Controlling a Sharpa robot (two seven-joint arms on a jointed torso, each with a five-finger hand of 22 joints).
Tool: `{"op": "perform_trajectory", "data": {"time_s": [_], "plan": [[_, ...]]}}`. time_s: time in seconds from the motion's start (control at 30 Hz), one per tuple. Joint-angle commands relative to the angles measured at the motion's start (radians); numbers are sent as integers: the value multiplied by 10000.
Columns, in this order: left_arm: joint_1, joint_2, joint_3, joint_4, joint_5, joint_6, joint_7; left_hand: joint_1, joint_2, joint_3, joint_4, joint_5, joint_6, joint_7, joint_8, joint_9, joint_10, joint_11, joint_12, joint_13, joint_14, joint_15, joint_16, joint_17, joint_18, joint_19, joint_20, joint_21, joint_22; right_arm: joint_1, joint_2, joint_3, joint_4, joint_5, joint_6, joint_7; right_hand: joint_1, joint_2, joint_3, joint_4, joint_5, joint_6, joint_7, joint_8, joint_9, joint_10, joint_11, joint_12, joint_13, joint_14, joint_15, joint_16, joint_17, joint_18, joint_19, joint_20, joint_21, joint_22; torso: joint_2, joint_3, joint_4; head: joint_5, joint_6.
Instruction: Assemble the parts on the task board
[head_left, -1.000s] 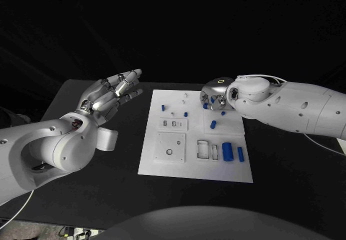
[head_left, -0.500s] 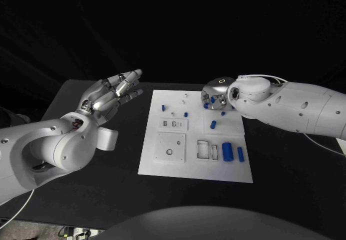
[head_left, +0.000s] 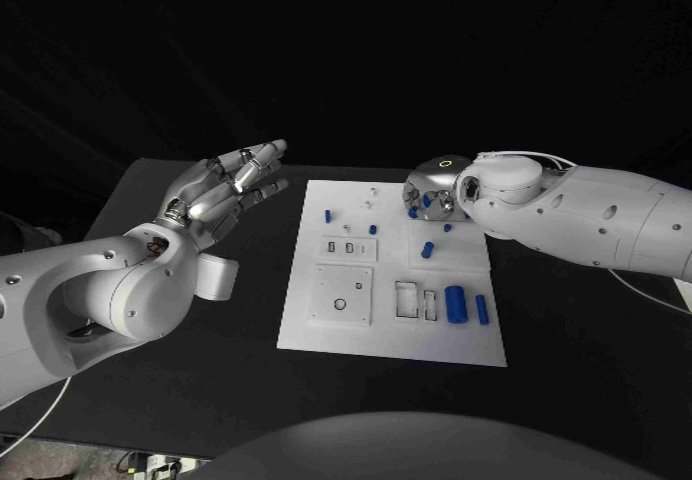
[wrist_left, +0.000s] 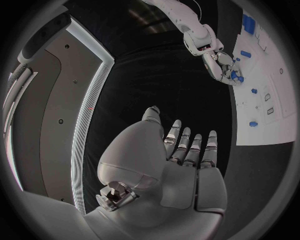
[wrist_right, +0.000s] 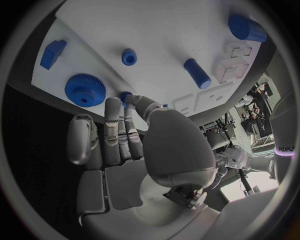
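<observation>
Two hands near the white task board on the black table.

Head view: left hand spread wide, empty, off the board's left edge; right hand over its far edge. Right wrist view: fingertips touching a small blue part beside the blue gear; grasp unclear.

Dim, dark surroundings; bright white board; fisheye-bent wrist edges

Left robot hand raised, palm sideways, fingers spread and straight, holding nothing. Right robot hand angled downward, fingers extended close together, thumb tucked across them.
</observation>
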Motion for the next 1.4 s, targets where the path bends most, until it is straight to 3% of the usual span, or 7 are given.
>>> {"op": "perform_trajectory", "data": {"time_s": [0.03, 0.57, 1.0, 1.4], "plan": [[10, 34, 5, -17, -64, 209, 13, 94, -8, 14, -19, 61, 68, -3, 59, 8, -20, 85, 52, 13, -7, 81, 62, 18, -202, 55, -5, 41, 13, -37, 30, -13, -30, -19, 87, 78, -71, -22, 39, -12, 43, -65, 8, -39, -15, 4, 35, -47, -11, -82, 8, -55, -46, -18, -49, -27, -56, 535, -5, -7, -3, -12, 1], [9, 6, 3, -43, -64, 264, -33, 94, 40, 21, -7, 74, 202, 60, 120, 21, 35, 156, 141, 22, 30, 119, 140, 25, -258, 87, -5, 71, 23, -54, -53, -10, 96, 96, -567, 269, -133, -8, 30, -2, 456, 483, 8, 160, 171, 646, -15, -166, -107, 9, -27, -64, -56, -39, 52, -38, -39, 647, -7, -6, 6, 46, 1], [10, -100, 4, 15, -64, 250, -48, 87, 62, 15, -6, 86, 509, 106, 231, 55, 85, 200, 193, 25, 53, 145, 193, 28, -303, 114, -6, 96, 30, 278, -87, 9, 315, 213, -758, 227, -225, -44, 3, 52, 544, 591, 3, 171, 218, 848, -14, -311, -196, 3, -36, -196, -217, -32, 49, -53, -81, 645, 30, -4, 17, 68, 1], [11, -56, 7, 4, -64, 286, -33, 92, 63, 12, -10, 88, 581, 122, 268, 64, 103, 216, 208, 26, 63, 154, 218, 30, -321, 121, -6, 103, 31, 437, 503, 58, -184, 254, -619, 193, -244, -50, 2, 64, 570, 590, 4, 159, 223, 886, -8, -351, -218, 18, -36, -221, -254, -29, 47, -60, -92, 642, 141, 4, 60, 2, 1]]}}
